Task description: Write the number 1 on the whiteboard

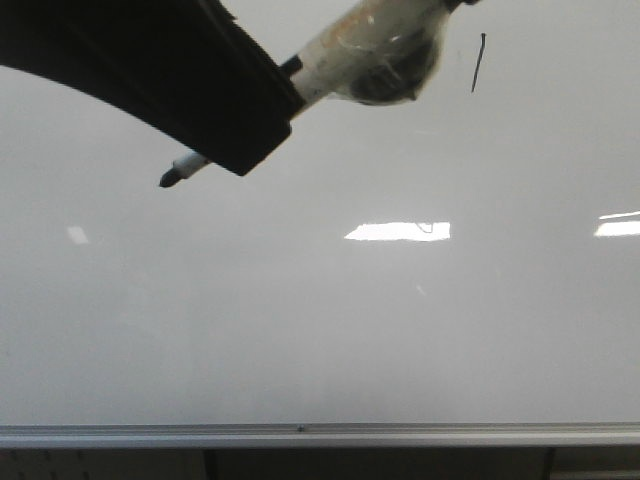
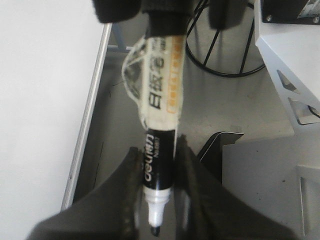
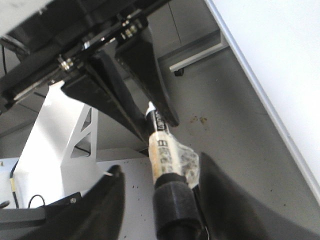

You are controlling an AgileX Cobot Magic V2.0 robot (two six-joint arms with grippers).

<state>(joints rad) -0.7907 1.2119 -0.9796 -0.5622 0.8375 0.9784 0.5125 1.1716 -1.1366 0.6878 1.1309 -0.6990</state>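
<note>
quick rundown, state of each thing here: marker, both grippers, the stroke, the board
marker: uncapped, tip bare and off the board, taped around the barrel
left gripper: shut on the marker near its tip
right gripper: open, fingers on either side of the marker's rear end, not touching
number 1: drawn, one thin slanted black stroke
whiteboard: upright, otherwise unmarked, glare patches

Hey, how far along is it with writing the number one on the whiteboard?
The writing looks done: a short, slanted black stroke, the number 1, already stands on the whiteboard. In hand: the marker is clamped in the left gripper, its tip uncapped and off the board. The right gripper sits open around the marker's other end. Left, probably: passing over or putting away the marker.
</note>
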